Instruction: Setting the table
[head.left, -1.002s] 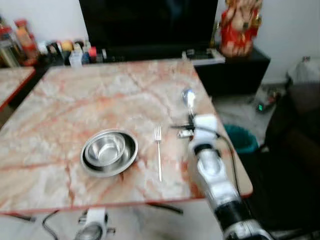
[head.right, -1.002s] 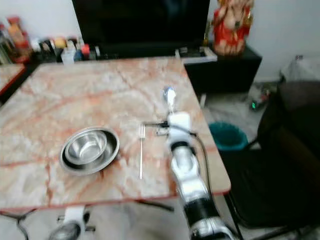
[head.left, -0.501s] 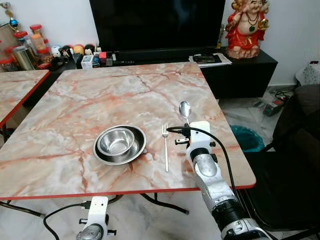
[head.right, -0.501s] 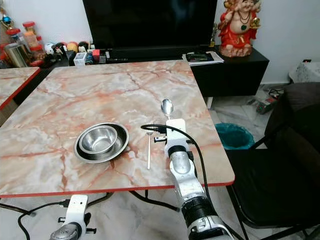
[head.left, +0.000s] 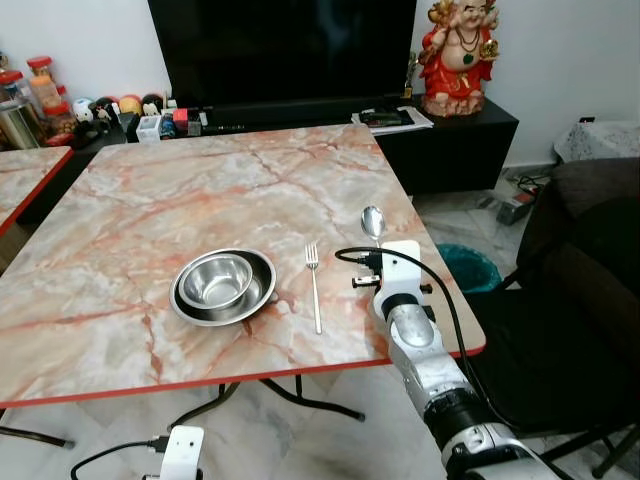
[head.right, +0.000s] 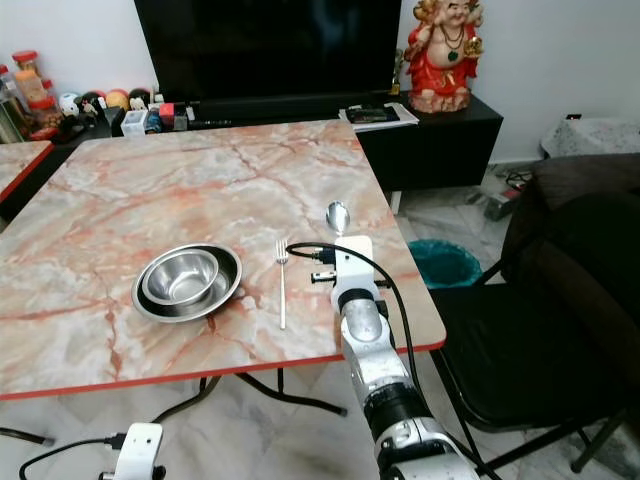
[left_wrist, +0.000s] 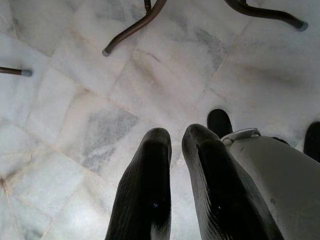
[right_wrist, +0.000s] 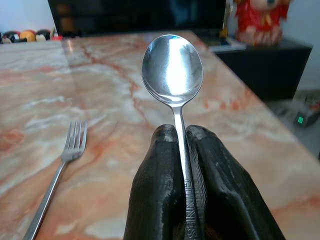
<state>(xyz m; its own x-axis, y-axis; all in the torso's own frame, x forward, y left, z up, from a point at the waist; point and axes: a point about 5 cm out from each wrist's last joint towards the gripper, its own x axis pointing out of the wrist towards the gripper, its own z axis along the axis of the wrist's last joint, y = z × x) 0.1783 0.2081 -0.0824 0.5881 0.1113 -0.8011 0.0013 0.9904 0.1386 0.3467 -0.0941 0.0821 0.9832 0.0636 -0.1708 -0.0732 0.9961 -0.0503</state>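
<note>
On the marble table (head.left: 150, 210) a steel bowl sits in a steel plate (head.left: 223, 286), with a fork (head.left: 314, 285) lying just right of it. My right gripper (right_wrist: 181, 137) is shut on the handle of a steel spoon (right_wrist: 172, 65), held low over the table's right part, right of the fork; the spoon's bowl (head.left: 373, 221) points away from me. My left gripper (left_wrist: 175, 145) hangs idle below the table's front edge, fingers nearly together, with nothing between them, over the tiled floor.
A black TV stand with a dark screen (head.left: 280, 50), small jars (head.left: 40, 95) and a red figurine (head.left: 455, 55) stands behind the table. A teal bin (head.left: 460, 268) and a dark chair (head.left: 570, 300) are to the right. A second marble table's edge (head.left: 20, 170) is at far left.
The camera has shifted and the blur has cleared. My right gripper still holds the spoon beside the fork, but lower and nearer to me; the left arm has dropped lower in view.
</note>
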